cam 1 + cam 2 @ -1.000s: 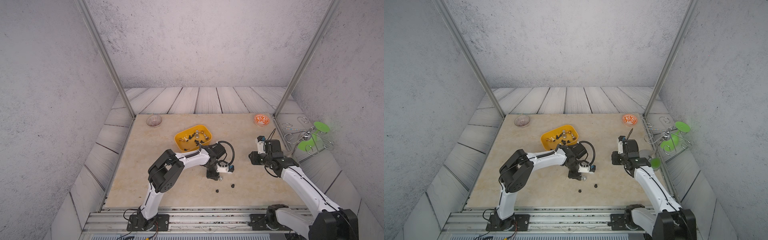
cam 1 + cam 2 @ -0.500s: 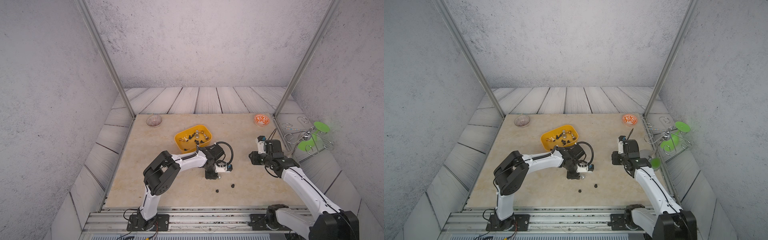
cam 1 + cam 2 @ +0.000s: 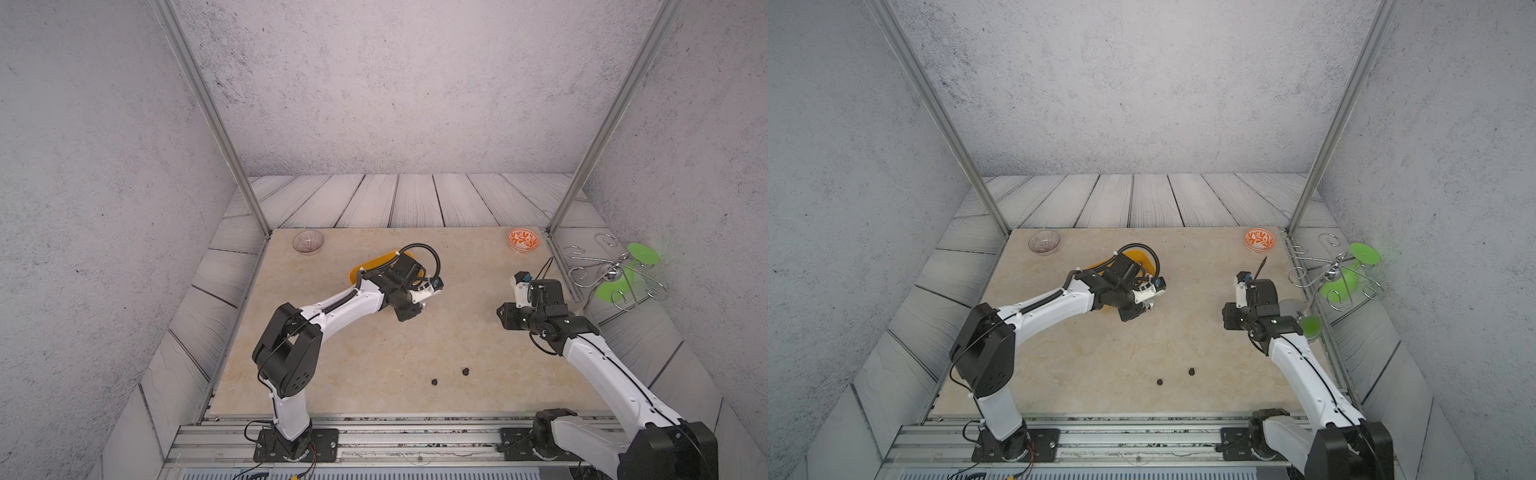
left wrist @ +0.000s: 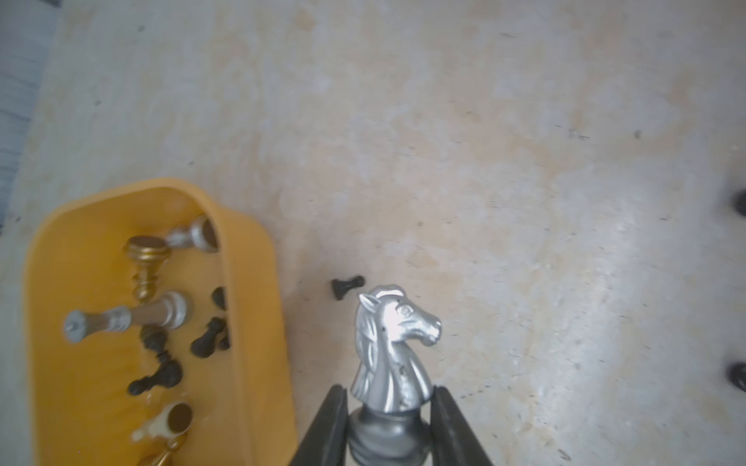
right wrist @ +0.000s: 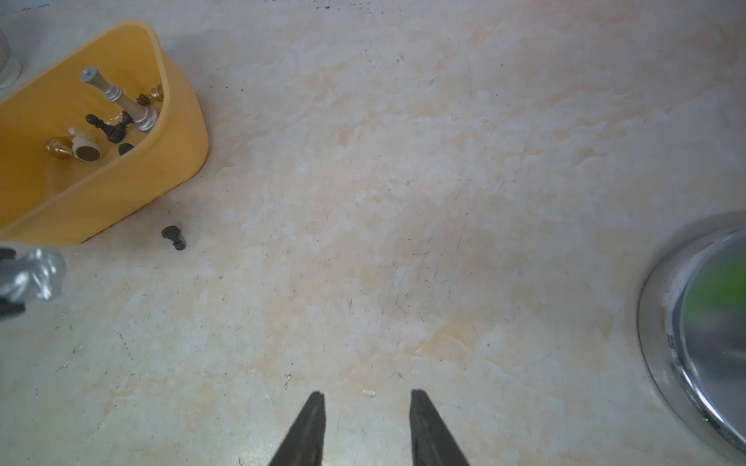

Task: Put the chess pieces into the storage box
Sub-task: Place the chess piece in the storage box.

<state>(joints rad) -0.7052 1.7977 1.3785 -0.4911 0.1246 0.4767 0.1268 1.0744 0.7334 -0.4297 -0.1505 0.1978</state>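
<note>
Beside the storage box point(image 4: 258, 322), left gripper point(image 4: 389, 389) jaws clamp a silver knight point(image 4: 393, 347); released early it could miss; right gripper point(image 5: 365, 393) parted, empty.

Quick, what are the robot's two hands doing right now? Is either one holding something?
Left gripper: closed on the silver knight.
Right gripper: open, holding nothing.

The silver knight chess piece point(image 4: 393, 351) between the matt black fingers point(image 4: 329, 423) of the left gripper point(image 4: 389, 389) shows a glossy metallic finish; beside the gripper, the yellow rounded plastic storage box point(image 4: 258, 322) is smooth, and the beige mottled tabletop point(image 4: 524, 161) beneath is matt, finely scratched.
</note>
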